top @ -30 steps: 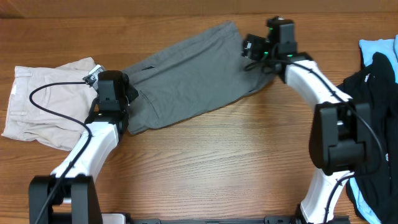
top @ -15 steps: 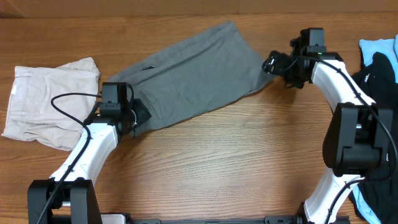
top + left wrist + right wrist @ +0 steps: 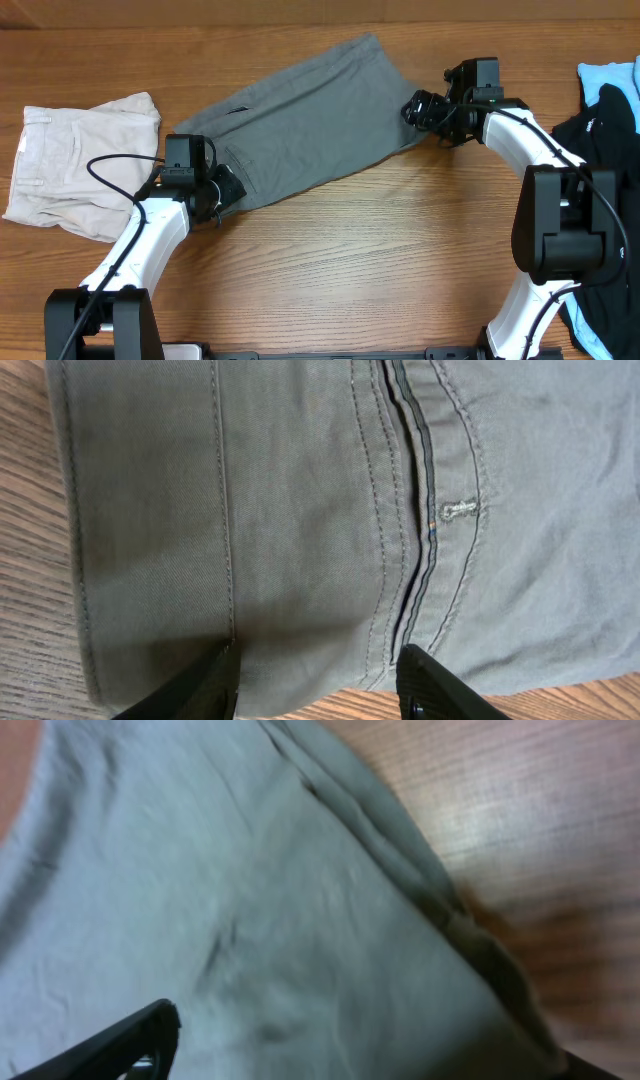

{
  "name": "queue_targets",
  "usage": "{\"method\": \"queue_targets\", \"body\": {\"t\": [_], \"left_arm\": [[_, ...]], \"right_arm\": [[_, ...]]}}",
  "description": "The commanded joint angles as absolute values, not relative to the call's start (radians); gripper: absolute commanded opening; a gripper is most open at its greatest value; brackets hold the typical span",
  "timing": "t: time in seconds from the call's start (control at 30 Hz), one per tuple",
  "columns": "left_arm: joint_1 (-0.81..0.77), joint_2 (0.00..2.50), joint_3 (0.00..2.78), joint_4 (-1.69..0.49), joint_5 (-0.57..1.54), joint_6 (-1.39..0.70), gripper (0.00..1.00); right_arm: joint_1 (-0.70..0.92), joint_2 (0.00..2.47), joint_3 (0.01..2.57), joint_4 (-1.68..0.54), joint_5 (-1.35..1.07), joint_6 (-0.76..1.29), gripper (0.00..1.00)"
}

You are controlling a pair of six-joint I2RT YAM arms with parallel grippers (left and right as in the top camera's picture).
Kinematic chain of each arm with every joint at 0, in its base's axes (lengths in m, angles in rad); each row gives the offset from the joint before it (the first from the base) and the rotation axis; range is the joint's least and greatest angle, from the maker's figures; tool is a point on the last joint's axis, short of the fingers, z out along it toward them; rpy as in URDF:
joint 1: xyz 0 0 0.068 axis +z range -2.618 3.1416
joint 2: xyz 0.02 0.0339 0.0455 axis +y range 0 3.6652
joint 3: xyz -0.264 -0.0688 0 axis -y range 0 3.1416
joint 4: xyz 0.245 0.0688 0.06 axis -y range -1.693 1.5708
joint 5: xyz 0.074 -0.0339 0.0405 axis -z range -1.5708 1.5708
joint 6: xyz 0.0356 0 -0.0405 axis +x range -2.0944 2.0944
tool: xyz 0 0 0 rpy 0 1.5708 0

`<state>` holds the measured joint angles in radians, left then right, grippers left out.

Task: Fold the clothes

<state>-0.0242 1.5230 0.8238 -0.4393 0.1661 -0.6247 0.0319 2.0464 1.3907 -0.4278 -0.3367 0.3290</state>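
The cream shorts lie folded at the far left of the counter, apart from the work and seemingly already dealt with.

Just to their right, the left hand sits at the lower-left end of the grey shorts. Its wrist view shows the hand half open, one finger on each side of a strip of cloth near the edge. It looks placed to pinch that end for a fold. It grips nothing, and I cannot tell whether the tips touch the fabric.

The grey shorts stretch diagonally across the middle of the counter, from lower left to upper right. They lie flat and fairly smooth, apparently already doubled lengthwise into a long narrow band. Up close the weave is a plain mid-grey, with rows of topstitching and a dark seam beside a small bar tack.

The right hand hangs at the opposite, upper-right end. Its wrist view shows the hand wide open, over softly creased cloth and a rolled hem against bare wood. With a hand at each end, the likely aim is to bring one end over the other.

A black garment and a blue garment wait at the far right.
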Motion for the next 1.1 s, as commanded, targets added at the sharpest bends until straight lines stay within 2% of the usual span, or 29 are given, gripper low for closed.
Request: {"method": "queue_targets", "body": {"t": [0.0,0.1,0.17,0.43,0.77,0.87,0.9,1.0,1.07], "left_arm": [[-0.021,1.516,0.83,-0.433,0.183,-0.609,0.54],[-0.021,1.516,0.83,-0.434,0.184,-0.608,0.55],[-0.021,1.516,0.83,-0.434,0.184,-0.608,0.55],[-0.021,1.516,0.83,-0.434,0.184,-0.608,0.54],[-0.021,1.516,0.83,-0.434,0.184,-0.609,0.55],[-0.021,1.516,0.83,-0.434,0.184,-0.609,0.55],[-0.021,1.516,0.83,-0.434,0.184,-0.609,0.55],[-0.021,1.516,0.83,-0.435,0.176,-0.608,0.55],[-0.021,1.516,0.83,-0.434,0.176,-0.606,0.55]], "right_arm": [[0.04,2.084,1.382,-0.389,-0.341,0.368,0.87],[0.04,2.091,1.382,-0.363,-0.331,0.368,0.82],[0.04,2.091,1.382,-0.359,-0.331,0.368,0.87],[0.045,2.098,1.381,-0.421,-0.228,0.45,0.94],[0.046,2.141,1.381,-0.331,-0.265,0.458,0.91],[0.046,2.169,1.38,-0.331,-0.275,0.458,0.79],[0.046,2.17,1.38,-0.331,-0.274,0.458,0.68],[0.046,2.168,1.383,-0.336,-0.274,0.458,0.26],[0.041,2.163,1.384,-0.349,-0.272,0.458,0.04]]}}
